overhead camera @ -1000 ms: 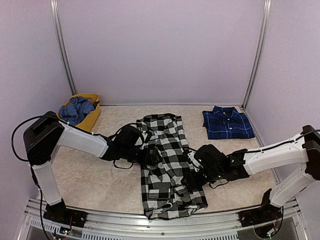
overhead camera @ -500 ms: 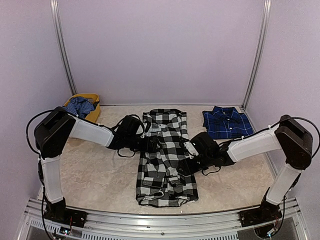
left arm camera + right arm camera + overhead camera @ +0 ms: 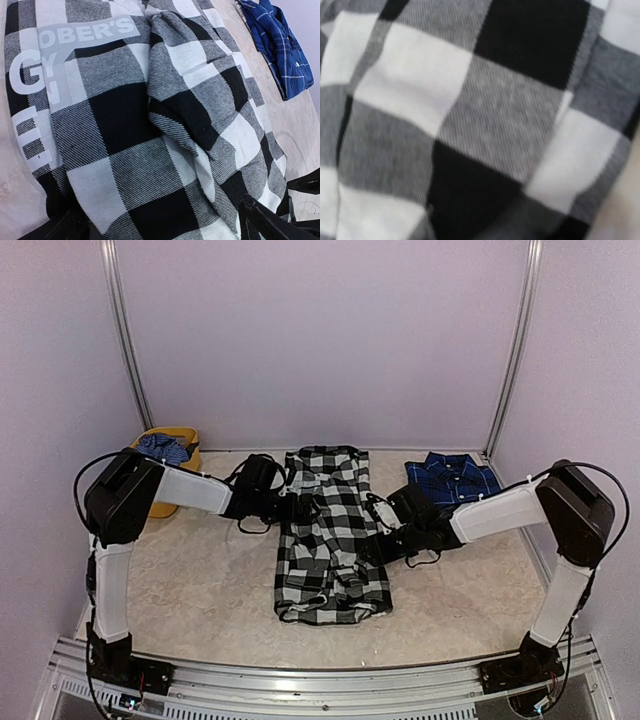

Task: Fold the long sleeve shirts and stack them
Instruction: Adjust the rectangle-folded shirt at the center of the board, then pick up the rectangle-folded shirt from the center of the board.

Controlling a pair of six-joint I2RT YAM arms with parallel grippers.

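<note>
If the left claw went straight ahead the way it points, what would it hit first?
Most likely the black-and-white check shirt: it lies right in front of the left claw, though depth is unclear.

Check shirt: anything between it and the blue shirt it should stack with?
No loose object. Only the right arm lies across the gap, its claw at the right edge of the check shirt. The blue shirt sits folded just beyond the arm.
</note>
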